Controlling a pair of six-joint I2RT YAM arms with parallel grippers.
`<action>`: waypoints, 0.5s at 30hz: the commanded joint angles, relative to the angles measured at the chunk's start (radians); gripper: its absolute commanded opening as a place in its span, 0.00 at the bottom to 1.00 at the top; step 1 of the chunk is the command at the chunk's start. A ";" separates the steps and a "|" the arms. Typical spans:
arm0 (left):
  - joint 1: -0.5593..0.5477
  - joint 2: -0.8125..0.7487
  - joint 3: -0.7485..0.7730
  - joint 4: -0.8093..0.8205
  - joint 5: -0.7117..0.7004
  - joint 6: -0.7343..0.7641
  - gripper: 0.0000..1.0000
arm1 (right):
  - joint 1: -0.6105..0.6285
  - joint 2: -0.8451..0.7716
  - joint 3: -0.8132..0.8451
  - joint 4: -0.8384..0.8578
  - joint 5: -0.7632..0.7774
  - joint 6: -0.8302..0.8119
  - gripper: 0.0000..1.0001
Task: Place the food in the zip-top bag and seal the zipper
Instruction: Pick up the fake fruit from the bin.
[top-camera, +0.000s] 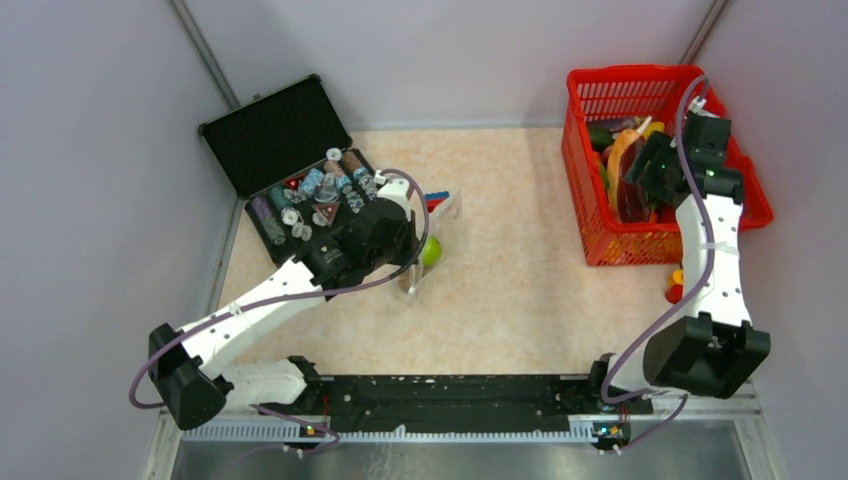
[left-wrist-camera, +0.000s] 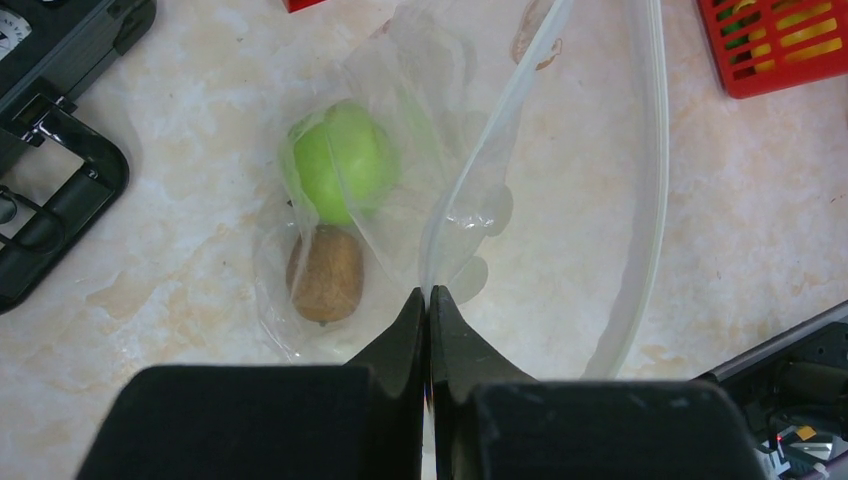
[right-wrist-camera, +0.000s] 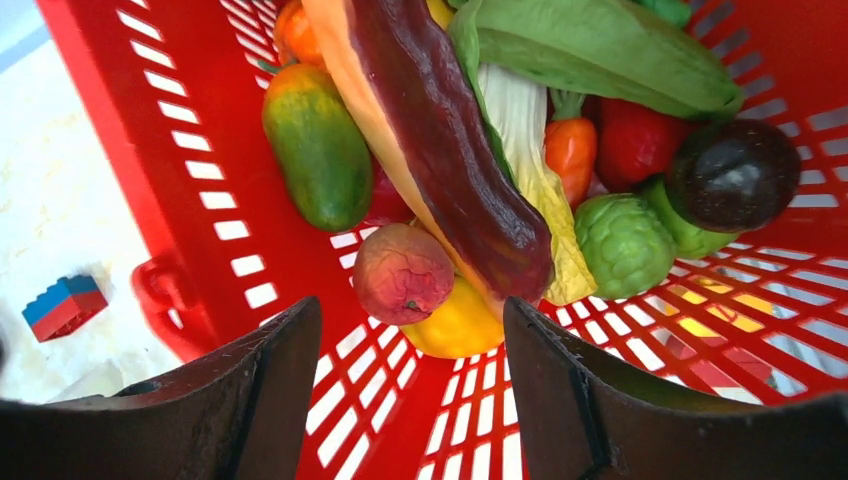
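The clear zip-top bag (left-wrist-camera: 440, 110) hangs with its mouth open, and my left gripper (left-wrist-camera: 428, 292) is shut on its edge. Inside the bag lie a green round fruit (left-wrist-camera: 345, 160) and a brown kiwi (left-wrist-camera: 325, 275). The whitish zipper (left-wrist-camera: 655, 150) curves along the open mouth. From above, the left gripper (top-camera: 410, 255) holds the bag (top-camera: 447, 222) mid-table. My right gripper (right-wrist-camera: 410, 305) is open inside the red basket (right-wrist-camera: 200, 200), just above a reddish round fruit (right-wrist-camera: 403, 272) and beside a long dark-red piece with an orange edge. Nothing sits between its fingers.
The basket (top-camera: 590, 215) at the back right holds several more food pieces. An open black case (top-camera: 290, 170) of poker chips stands at the back left. A red-and-blue brick (top-camera: 437, 200) lies behind the bag. Red and orange pieces (top-camera: 678, 285) lie by the right arm.
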 joint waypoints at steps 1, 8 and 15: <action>0.003 -0.021 -0.019 0.032 0.000 0.017 0.00 | -0.039 0.057 0.059 -0.018 -0.122 -0.011 0.65; 0.006 -0.029 -0.016 0.020 -0.011 0.046 0.00 | -0.040 0.125 -0.071 0.166 -0.172 0.106 0.73; 0.005 -0.019 -0.014 0.029 -0.006 0.033 0.00 | -0.039 0.178 -0.166 0.274 -0.129 0.296 0.74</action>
